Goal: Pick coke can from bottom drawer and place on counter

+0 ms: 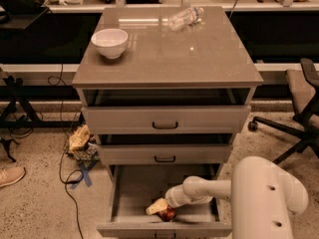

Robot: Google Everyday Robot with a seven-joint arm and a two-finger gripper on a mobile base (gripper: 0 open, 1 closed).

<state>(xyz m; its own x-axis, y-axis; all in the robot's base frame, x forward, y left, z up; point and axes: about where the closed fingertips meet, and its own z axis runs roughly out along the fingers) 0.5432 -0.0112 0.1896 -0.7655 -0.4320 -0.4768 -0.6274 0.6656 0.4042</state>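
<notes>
The bottom drawer [130, 193] is pulled open below two shallower drawers. The red coke can [168, 213] lies on the drawer floor near its front edge, partly hidden. My gripper [157, 207] reaches into the drawer from the right on the white arm [209, 190], and its pale fingertips are right at the can's left side. The glossy grey-brown counter [169, 59] is the cabinet's top slab, well above the gripper.
A white bowl [110, 42] stands at the counter's left. A clear water bottle [185, 18] lies at its back. An office chair [299, 114] stands to the right. Cables, blue tape and a crumpled bag [79, 138] lie on the floor at left.
</notes>
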